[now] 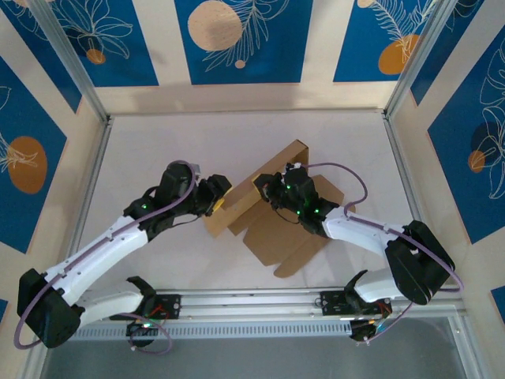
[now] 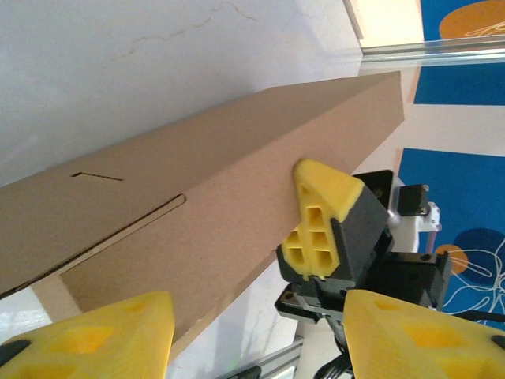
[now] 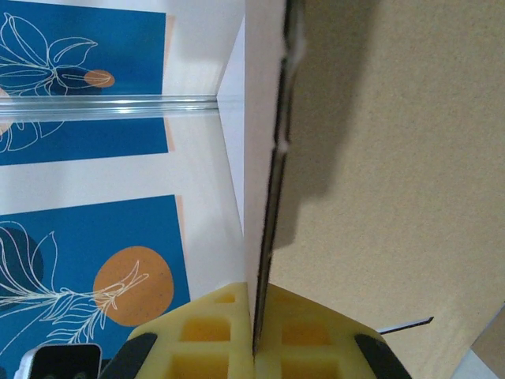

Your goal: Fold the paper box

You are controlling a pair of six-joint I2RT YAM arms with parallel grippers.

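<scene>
The paper box (image 1: pixel 272 237) lies partly folded at the table's middle, one long brown wall raised along its far-left side. My right gripper (image 1: pixel 272 189) reaches over the box and pinches that wall's top edge. In the right wrist view its yellow fingers (image 3: pixel 197 339) are shut on the thin cardboard edge (image 3: pixel 272 197). My left gripper (image 1: pixel 219 204) stands just outside the wall, at the box's left. In the left wrist view the left gripper (image 2: pixel 256 339) is open, the raised wall (image 2: pixel 213 189) beyond its fingertips, with the right gripper's fingertip (image 2: pixel 323 197) on the wall's rim.
Flaps of the box (image 1: pixel 304 257) spread flat toward the near rail (image 1: pixel 252 300). White table surface (image 1: pixel 173 142) lies beyond and to the left. Aluminium posts (image 1: pixel 75 67) and patterned blue walls (image 1: pixel 241 39) enclose the cell.
</scene>
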